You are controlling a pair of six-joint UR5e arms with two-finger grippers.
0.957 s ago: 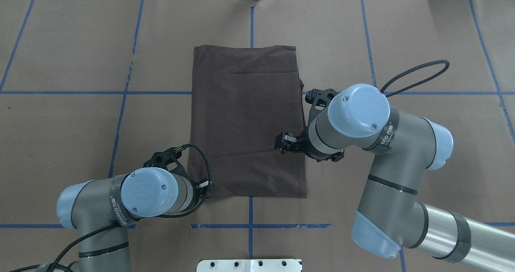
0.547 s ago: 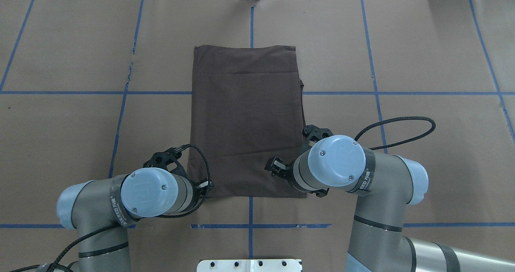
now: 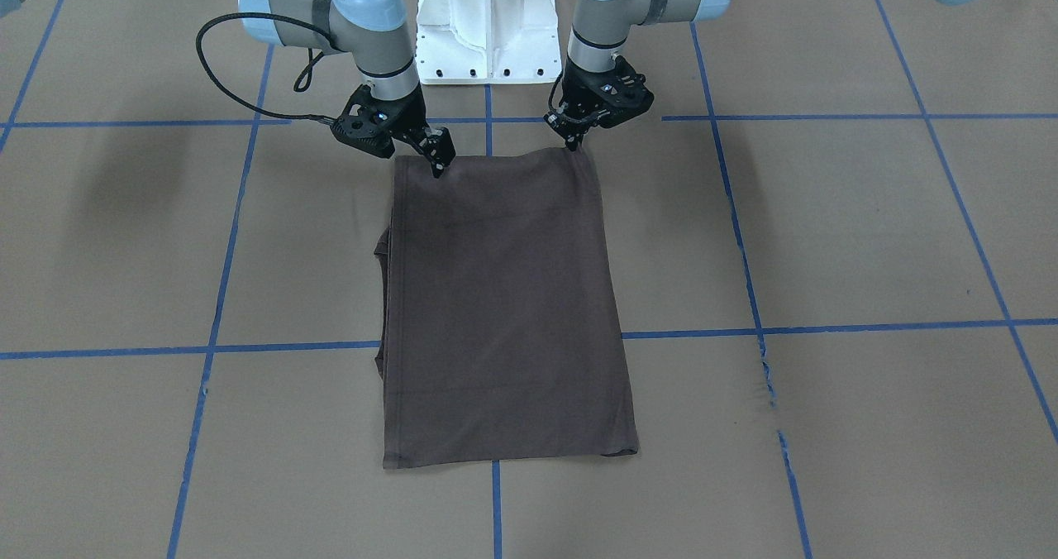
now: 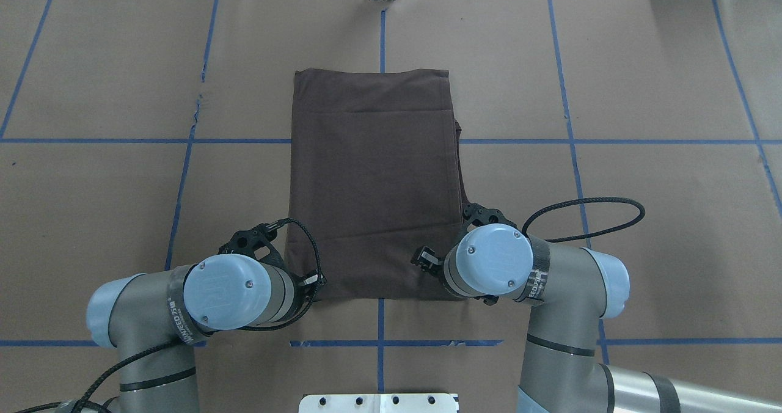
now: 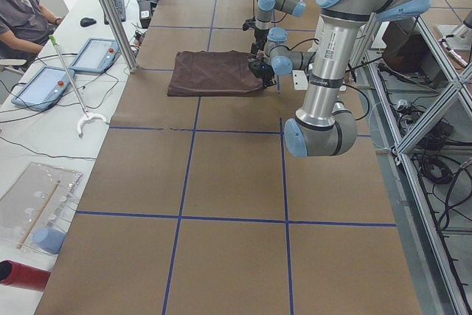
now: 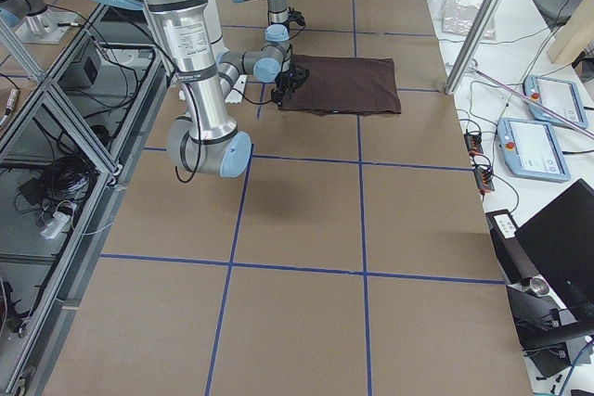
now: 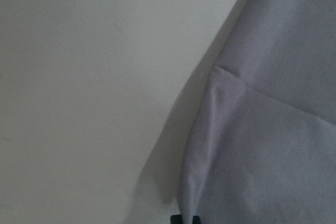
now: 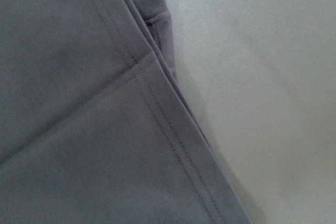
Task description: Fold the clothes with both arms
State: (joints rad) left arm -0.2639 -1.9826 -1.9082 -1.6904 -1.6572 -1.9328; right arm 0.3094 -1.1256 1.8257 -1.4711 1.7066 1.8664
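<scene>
At robot-side T-shirt (image 3: 504,311) corners: left claw (image 3: 573,144) pinching, right claw (image 3: 436,164) close.

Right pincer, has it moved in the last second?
Yes. The right pincer slid toward the white base, along the T-shirt's right edge to its near corner.

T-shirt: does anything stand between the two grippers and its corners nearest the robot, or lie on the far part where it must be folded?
Nothing visible does. The left gripper and the right gripper are at the two corners of the T-shirt nearest the robot, and no object lies on the cloth beyond them.
</scene>
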